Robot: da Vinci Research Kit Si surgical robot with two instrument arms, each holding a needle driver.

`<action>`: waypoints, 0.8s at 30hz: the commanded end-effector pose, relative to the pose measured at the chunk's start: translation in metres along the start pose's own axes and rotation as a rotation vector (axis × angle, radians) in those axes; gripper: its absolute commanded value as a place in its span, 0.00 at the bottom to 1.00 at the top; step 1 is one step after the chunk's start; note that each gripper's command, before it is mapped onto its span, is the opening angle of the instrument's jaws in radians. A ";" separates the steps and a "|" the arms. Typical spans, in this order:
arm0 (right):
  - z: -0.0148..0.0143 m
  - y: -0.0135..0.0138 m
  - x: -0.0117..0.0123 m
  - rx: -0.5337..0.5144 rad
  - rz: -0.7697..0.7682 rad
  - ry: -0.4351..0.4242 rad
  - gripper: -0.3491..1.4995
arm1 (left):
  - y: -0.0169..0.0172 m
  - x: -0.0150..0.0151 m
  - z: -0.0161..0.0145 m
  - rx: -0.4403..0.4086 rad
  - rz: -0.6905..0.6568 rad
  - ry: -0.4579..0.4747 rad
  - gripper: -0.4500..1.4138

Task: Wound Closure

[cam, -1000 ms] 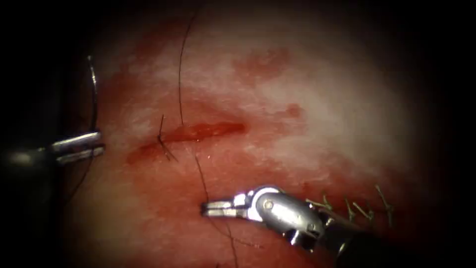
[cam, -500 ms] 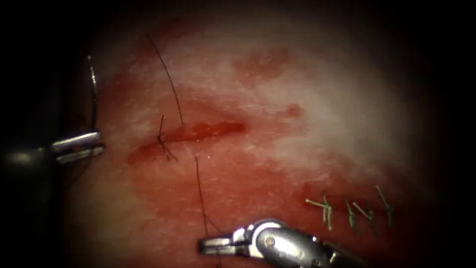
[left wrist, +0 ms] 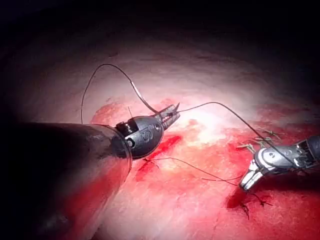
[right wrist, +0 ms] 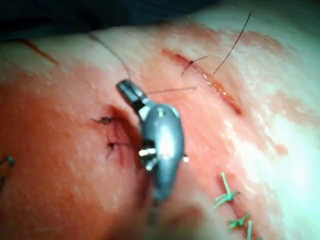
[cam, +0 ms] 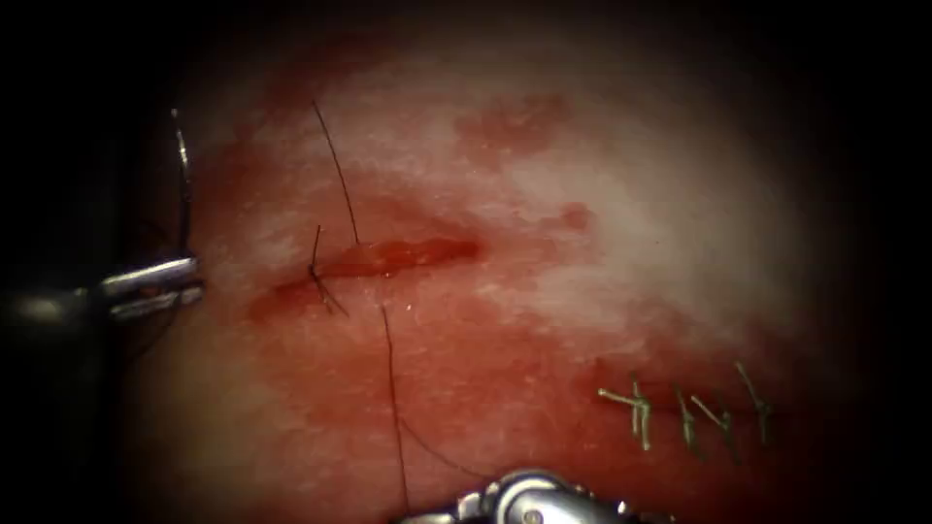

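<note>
Left of the cut (cam: 388, 257), well apart from it, the left hand (cam: 155, 286) is closed on the needle (cam: 182, 184). It grips near one end of the curve; which end cannot be told. The rest of the arc rises away from the hand, roughly at right angles to the long axis of the cut, and is clear of the tissue (cam: 602, 213), not in it.

Below the cut, and further from it than the left hand is from its left end, the right hand (left wrist: 246, 182) looks closed. It seems to pinch the thread (cam: 393, 388), though the contact itself is too fine to be sure of. That strand runs from the hand up to the cut, crosses it just right of a dark knotted stitch (cam: 317, 275), and goes on beyond the cut's far side.

As a judgement, the left arm is the nearer to the needle, since it has it already. From the needle, the open part of the cut lies to the right, past the knot.

Red fluid (cam: 417, 254) pools in the open stretch of the cut, and pale green stitches (cam: 680, 408) sit well to its lower right.
</note>
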 end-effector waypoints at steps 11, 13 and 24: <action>-0.0034 0.0069 0.0000 -0.242 -0.015 -0.019 0.82 | 0.0000 -0.0006 0.0008 0.000 -0.005 0.001 0.00; -0.0047 0.0087 -0.0002 -0.267 -0.016 -0.040 0.83 | 0.0000 -0.0006 0.0008 0.000 -0.005 0.001 0.00; -0.0085 0.0200 -0.0020 -0.386 -0.036 -0.205 0.81 | 0.0000 -0.0009 0.0011 0.001 -0.010 0.000 0.00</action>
